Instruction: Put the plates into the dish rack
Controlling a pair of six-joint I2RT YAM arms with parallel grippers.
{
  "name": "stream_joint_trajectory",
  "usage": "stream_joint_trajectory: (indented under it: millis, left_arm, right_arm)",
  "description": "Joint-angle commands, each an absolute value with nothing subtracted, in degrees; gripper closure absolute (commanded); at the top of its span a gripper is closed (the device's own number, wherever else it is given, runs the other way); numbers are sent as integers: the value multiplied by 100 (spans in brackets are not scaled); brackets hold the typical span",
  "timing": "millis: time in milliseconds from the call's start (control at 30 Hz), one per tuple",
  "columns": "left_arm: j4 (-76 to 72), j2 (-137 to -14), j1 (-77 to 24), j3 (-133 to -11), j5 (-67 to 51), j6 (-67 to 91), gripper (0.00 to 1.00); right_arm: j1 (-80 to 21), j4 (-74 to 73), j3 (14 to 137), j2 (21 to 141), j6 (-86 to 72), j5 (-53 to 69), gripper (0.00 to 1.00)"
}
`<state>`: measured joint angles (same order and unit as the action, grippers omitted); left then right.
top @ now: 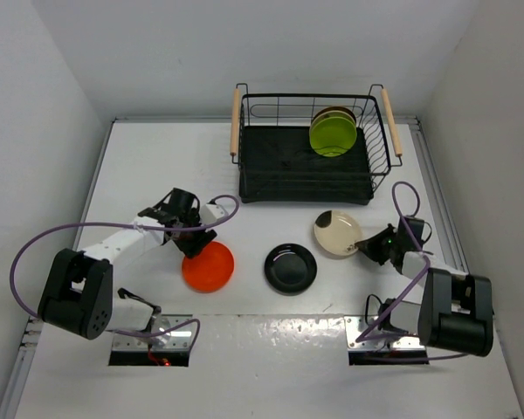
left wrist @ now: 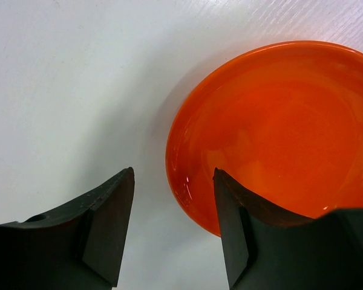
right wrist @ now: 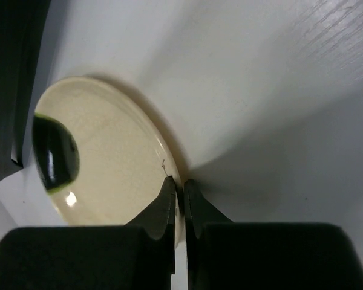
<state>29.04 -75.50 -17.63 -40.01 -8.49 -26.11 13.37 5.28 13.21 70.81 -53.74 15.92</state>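
Your right gripper (right wrist: pixel 179 199) is squeezed tight on the rim of the beige plate (right wrist: pixel 109 175) - the one with a dark patch. That plate sits near the right side of the white table (top: pixel 157 157), just in front of the dish rack (top: pixel 279 161). I cannot tell if it is off the table or not.

Your left gripper (left wrist: pixel 172 226) has its fingers (left wrist: pixel 109 223) wide apart. One finger is over the bare table and the other is over the orange plate (left wrist: pixel 272 133), with the plate's rim between them. I cannot tell if they touch it. The orange plate lies flat near the left arm.

The glossy black plate (top: pixel 290 268) lies flat between the orange one and the beige one - apart from both.

In the right end of the rack, the lime green plate (top: pixel 334 137) stands on its edge, with a brownish plate (top: pixel 334 113) just behind it. The rack has two wooden handles (top: pixel 236 122) and sits at the far side of the table.
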Motion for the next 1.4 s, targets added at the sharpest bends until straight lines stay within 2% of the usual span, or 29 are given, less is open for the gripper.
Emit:
stream_joint_trajectory:
  millis: [0,100,267,433,467,600,767,833,967,1033,1200,1267,1367]
  left_arm:
    - [2804,-7418,-1714,-4122,-861,-2566,40]
    - [2804,-7418,-1661,-4122,-861,-2566,40]
    - [2804,-7470,-1608,-4174,-861,-2514,40]
    - [2804,-7523,-1556,-4228,-914,-2514,40]
    - [2804,-7523,-1556,-4228,-914,-2514,40]
    - [2856,-7576,-1503,-4228,-914,-2514,40]
    - [2909,-7629,-1450,-4289,-809,-2461,40]
    - [2979,-7690,-1450,-4359,-748,-2461,40]
    - [3216,-7690,-1310,-4596,-396,-2575,40]
    - [3295,-7690,-1135,-4763,-273,-2645,40]
    - [3497,-8015,-748,-5167,-149,-2646,40]
    - [3498,-8277,-659,-5438,-89,-2646,40]
    - [3560,-8603,-598,-5921,-88,-2531,40]
  right_arm:
    - [1327,-465,1273,7085,-4932,914,100]
    - [1205,-562,1519,6383,-4352,949,100]
    - [476,-623,2257,5031,-2033,1257,100]
    - [-182,-1535,3748,5000,-327,1870,100]
    - [-263,-1686,3892,5044,-73,2533,100]
    - [-799,-1600,4699,5238,518,3217,100]
    - [-1204,-871,5790,5940,1315,2919,100]
    - [-1222,-678,6616,6562,1878,2498,100]
    - [-1064,856,7557,7496,2792,1960,100]
    - [-976,1089,7890,8047,3093,1960,100]
    - [-511,1450,8542,9007,3901,2407,100]
    - [-265,1502,8517,9262,4471,2864,100]
    - [-26,1494,8376,9631,4535,3628,100]
